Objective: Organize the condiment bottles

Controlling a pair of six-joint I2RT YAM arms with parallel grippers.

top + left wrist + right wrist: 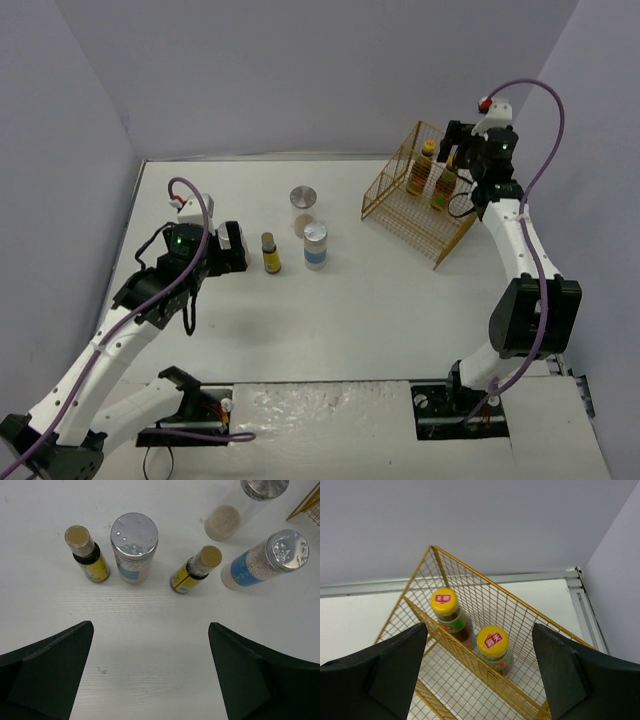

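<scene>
**Hovering with open, empty jaws on both sides**

The right gripper (479,626) hangs above the gold wire basket (485,580). Its fingers are spread wide with nothing between them. Directly below it, inside the basket, a yellow-capped bottle (493,641) with a green label stands upright. A second yellow-capped bottle (444,603), also green-labelled, stands just beside the first, further ahead of the gripper and to its left in the wrist view. Neither finger touches either bottle.

The left gripper (150,624) hovers well above the white table (160,680), its fingers just as wide apart and holding nothing. Five bottles stand on the table ahead of it, none touched.
- **Straight ahead:** nearest the fingertips is a dark bottle (192,572) with a yellow label and a tan cap.
- **Ahead and to the left:** a pale jar (134,545) has a flat silver lid. Just beside it, further left, is a second dark bottle (89,557) with a yellow label.
- **Ahead and to the right:** a silver-lidded blue-label bottle (260,565) is filled with pale grains. Beyond it stands a clear bottle (225,520) of pale powder, its lid partly cut off by the frame edge.
</scene>
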